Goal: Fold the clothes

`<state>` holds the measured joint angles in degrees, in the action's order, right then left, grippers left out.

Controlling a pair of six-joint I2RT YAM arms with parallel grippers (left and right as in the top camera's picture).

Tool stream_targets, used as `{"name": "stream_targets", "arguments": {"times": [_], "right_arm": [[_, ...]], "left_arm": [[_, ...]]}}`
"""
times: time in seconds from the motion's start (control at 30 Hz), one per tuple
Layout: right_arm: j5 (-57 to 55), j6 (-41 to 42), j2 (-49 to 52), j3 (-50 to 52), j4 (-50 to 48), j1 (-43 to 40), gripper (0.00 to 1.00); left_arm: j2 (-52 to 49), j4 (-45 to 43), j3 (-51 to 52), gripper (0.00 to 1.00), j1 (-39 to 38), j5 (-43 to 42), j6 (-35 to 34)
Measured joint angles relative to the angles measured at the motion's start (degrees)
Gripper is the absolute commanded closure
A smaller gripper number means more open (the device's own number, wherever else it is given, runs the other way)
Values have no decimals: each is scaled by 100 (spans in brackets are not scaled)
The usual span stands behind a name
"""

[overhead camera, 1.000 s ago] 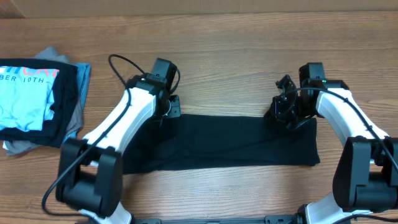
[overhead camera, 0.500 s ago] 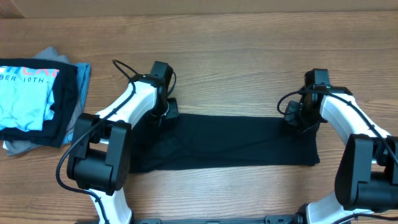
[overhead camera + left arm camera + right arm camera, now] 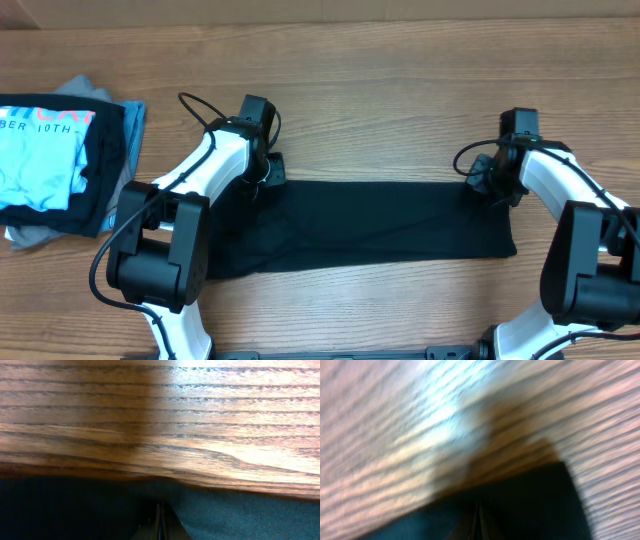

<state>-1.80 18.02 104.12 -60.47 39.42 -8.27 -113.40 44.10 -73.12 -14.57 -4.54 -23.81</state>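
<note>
A black garment (image 3: 370, 225) lies folded into a long flat band across the front of the wooden table. My left gripper (image 3: 262, 182) sits at its far edge, some way in from the left corner, jaws shut on the black fabric (image 3: 225, 515). My right gripper (image 3: 488, 188) sits at its far right corner, jaws shut on the black fabric (image 3: 520, 505). Both wrist views show the closed fingertips, left (image 3: 159, 527) and right (image 3: 477, 527), pressed together over the cloth edge. The right wrist view is blurred.
A stack of folded clothes (image 3: 60, 165) lies at the left edge, with a light blue lettered T-shirt on top, black and grey garments under it. Bare wooden table (image 3: 380, 100) stretches behind the black garment.
The right gripper has moved right, sliding over the garment, whose right end has hardly moved. The left gripper has shifted only slightly.
</note>
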Motion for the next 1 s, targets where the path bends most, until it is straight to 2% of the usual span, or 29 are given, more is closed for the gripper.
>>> {"name": "stream_targets", "arguments": {"times": [0.23,0.33,0.47,0.6,0.7,0.83,0.9,1.0], "right_arm": [[299,125,35,0,-275,-332,96],[518,33,92,-98,-313,-354,96],[944,-46,229,-717,275,-380,96],[1611,-313,238,-1746,1309,-376,96],[2181,-708,221,-2094,2004,-332,96],[2763,-1300,223,-2020,2636,4,96],[2859,-1440,223,-1906,2638,212,96],[2704,-1545,223,-1539,2177,634,95]], "left_arm": [[-57,114,-149,96,15,0,17],[-190,542,-562,96,66,144,24],[-133,1388,-1434,94,151,313,37],[396,2337,-2413,89,190,400,42],[876,3058,-2677,85,221,413,42],[1139,3971,-2640,83,302,413,127],[1102,4172,-2376,77,310,354,264],[1051,4376,-1814,60,310,42,634]]}}
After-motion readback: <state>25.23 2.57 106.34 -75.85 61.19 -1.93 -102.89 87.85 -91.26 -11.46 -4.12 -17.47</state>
